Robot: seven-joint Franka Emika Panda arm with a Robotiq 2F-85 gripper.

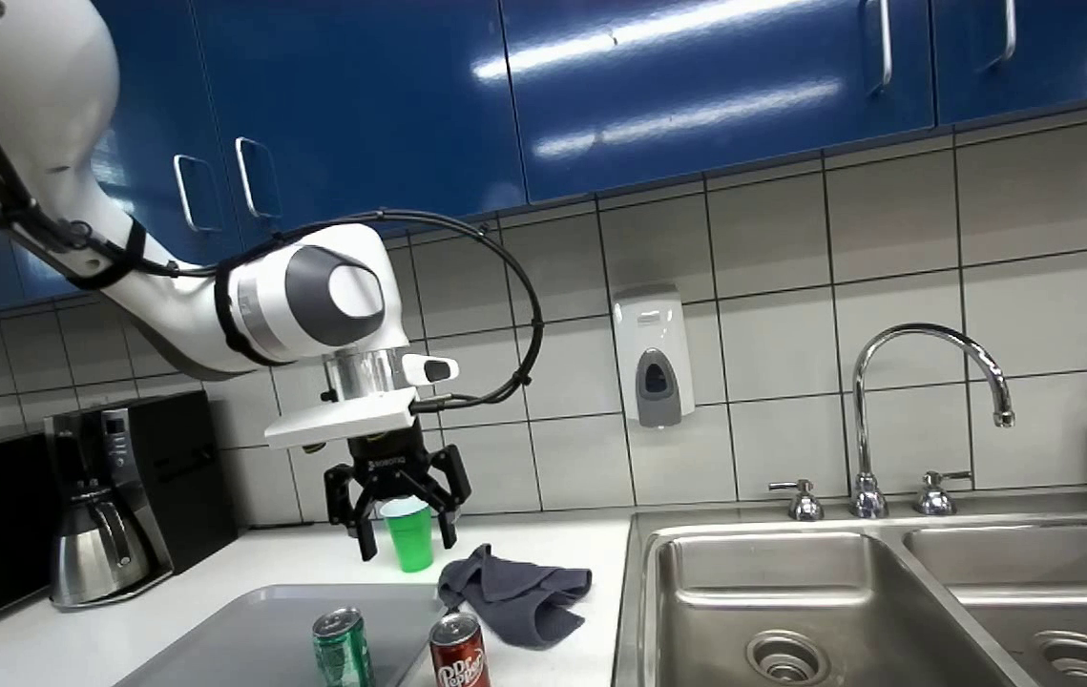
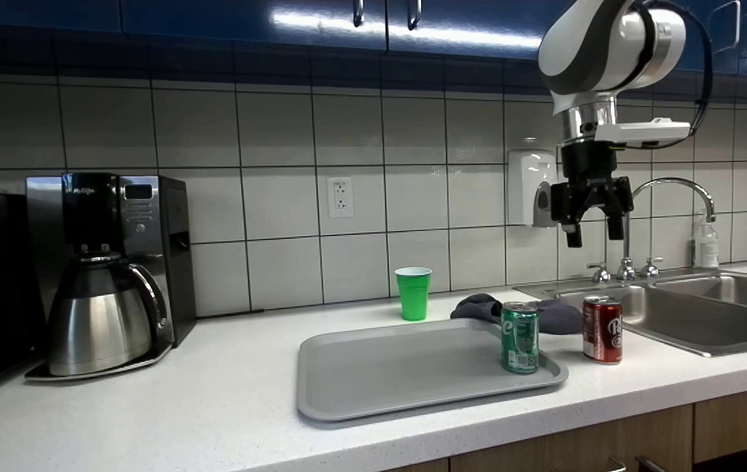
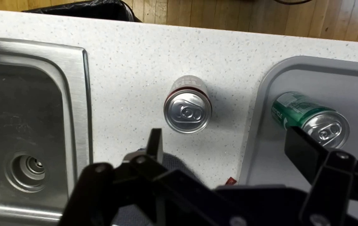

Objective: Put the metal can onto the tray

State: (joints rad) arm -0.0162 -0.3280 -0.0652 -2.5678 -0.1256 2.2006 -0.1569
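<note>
Below the wide-spread tool (image 2: 595,235), toward the counter's front edge (image 3: 179,33), upright red metal can (image 2: 603,329), beside tray (image 2: 399,367)

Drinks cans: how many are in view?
2: the small green metal can stands on the grey rectangular tray, the small red metal can on the white counter between tray and steel sink. No others show.

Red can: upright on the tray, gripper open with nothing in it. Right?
Not quite: the red can stands upright on the counter, beside the tray and apart from it, as the wrist view shows; the green can is the one on the tray. The rest holds: the gripper is open with nothing in it.
</note>
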